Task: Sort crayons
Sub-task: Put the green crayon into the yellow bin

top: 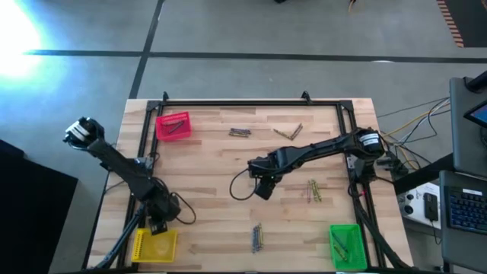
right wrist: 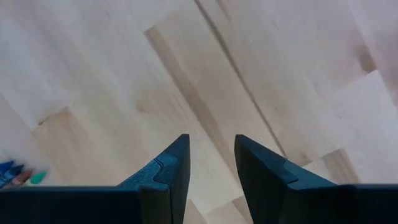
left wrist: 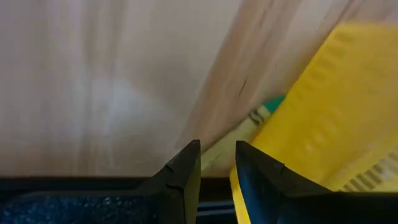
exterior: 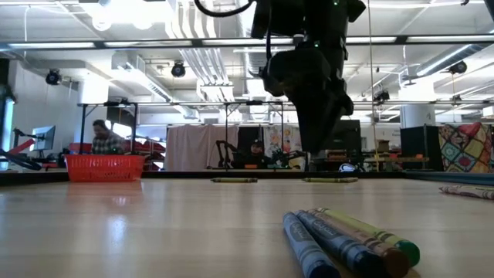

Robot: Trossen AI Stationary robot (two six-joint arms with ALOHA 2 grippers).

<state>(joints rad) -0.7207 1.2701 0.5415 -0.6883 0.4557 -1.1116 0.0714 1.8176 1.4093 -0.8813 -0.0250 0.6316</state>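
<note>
The right gripper (top: 265,185) hangs over the desk's (top: 213,198) middle, fingers narrowly apart and empty, likely between picks. The left gripper (top: 157,222), narrowly parted, holding a crayon, hovers by the yellow bin (top: 154,245) at the near left corner. Crayons (top: 257,237) lie scattered; some already sit in the red bin (top: 173,126) and green bin (top: 345,245).

Light wooden plank counter (top: 213,175) with a black frame along its edges; red bin (top: 173,126) at far left, yellow bin (top: 154,244) at near left, green bin (top: 346,245) at near right; crayon clusters lie at far centre (top: 240,132), far right of centre (top: 289,132), right (top: 313,190) and near centre (top: 257,238).
</note>
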